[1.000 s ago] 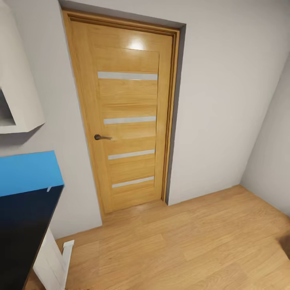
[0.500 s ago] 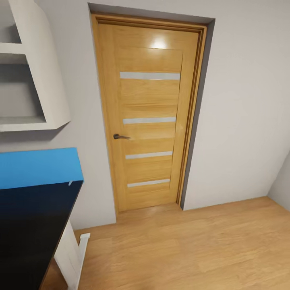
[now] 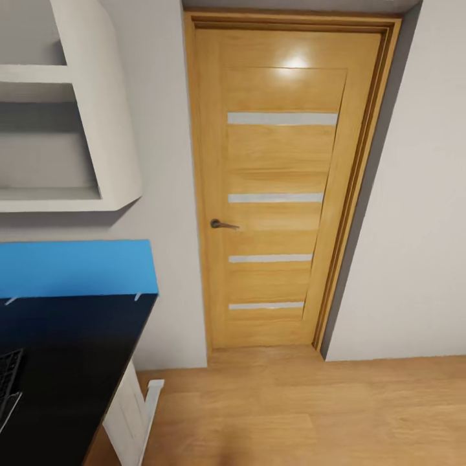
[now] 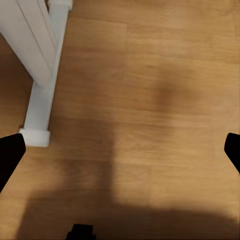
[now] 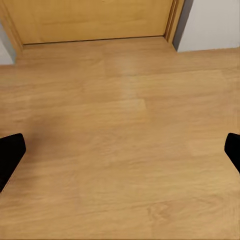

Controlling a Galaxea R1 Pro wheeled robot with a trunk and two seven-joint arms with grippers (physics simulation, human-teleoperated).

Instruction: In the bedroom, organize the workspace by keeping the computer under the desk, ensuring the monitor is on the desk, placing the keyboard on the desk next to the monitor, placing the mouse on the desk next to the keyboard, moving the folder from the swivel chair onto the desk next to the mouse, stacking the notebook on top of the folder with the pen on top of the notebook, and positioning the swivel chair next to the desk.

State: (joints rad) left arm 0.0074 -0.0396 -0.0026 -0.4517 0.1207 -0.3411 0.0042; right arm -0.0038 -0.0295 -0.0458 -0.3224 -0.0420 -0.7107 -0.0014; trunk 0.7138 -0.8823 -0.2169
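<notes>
Both grippers, left (image 4: 120, 150) and right (image 5: 120, 150), hang over bare wood floor (image 5: 125, 150) with fingers spread wide, holding nothing. At left, the desk (image 3: 71, 362) (black top, blue back panel) carries the keyboard (image 3: 8, 382) at its left edge. A white wall shelf (image 3: 71, 116) above looks empty. A wooden door (image 3: 278, 194) stands shut on the far wall.

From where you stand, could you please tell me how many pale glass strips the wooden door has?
4. On the door, the top strip sits highest, the second strip just above the handle, the third strip below it, and the lowest strip near the floor.
</notes>
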